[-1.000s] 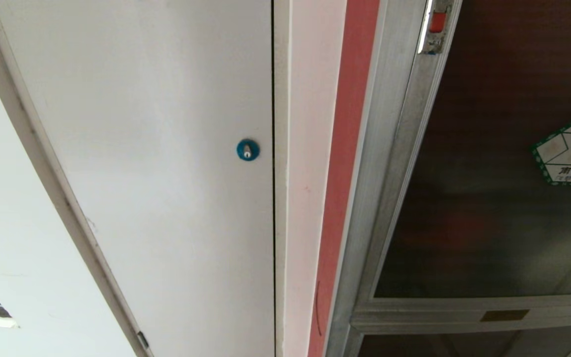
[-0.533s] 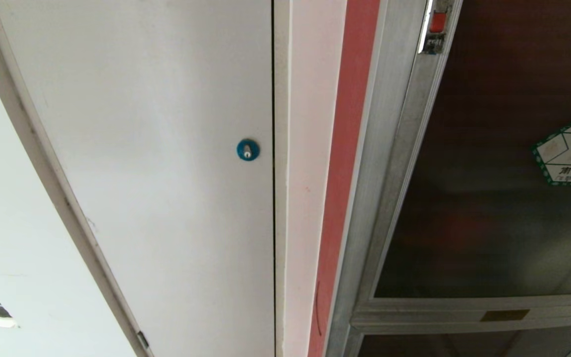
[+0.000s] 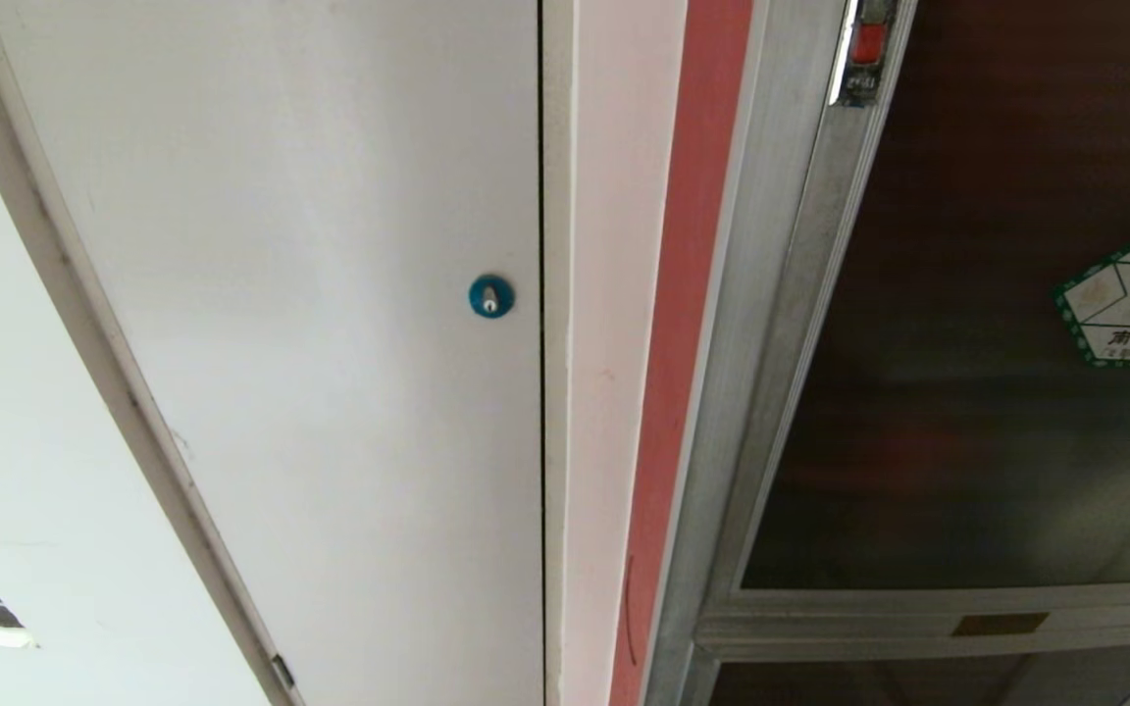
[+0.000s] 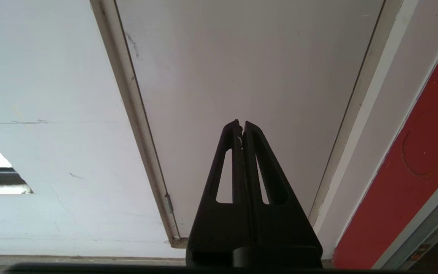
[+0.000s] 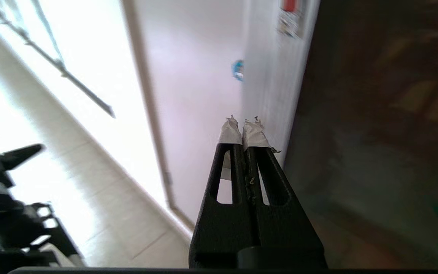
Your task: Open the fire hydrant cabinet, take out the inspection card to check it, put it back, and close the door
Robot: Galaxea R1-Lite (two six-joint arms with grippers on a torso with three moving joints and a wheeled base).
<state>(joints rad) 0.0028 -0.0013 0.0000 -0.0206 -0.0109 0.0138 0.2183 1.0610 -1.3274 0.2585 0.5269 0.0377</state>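
1. Cabinet (image 3: 761,324) on the right of the head view, its door (image 3: 967,343) shut, dark glass with hexagon sticker (image 3: 1129,294), red latch (image 3: 867,44) near the top.
2. Card not visible.
3. Right gripper (image 5: 243,123) empty, taped fingers pressed together, aimed along the cabinet frame.
4. Left gripper (image 4: 241,123) pinched closed, empty, facing the white panel (image 4: 242,68) with blue lock (image 3: 490,296).

Building corridor: wall-mounted fire hydrant cabinet (image 3: 771,294), service door (image 3: 330,343).
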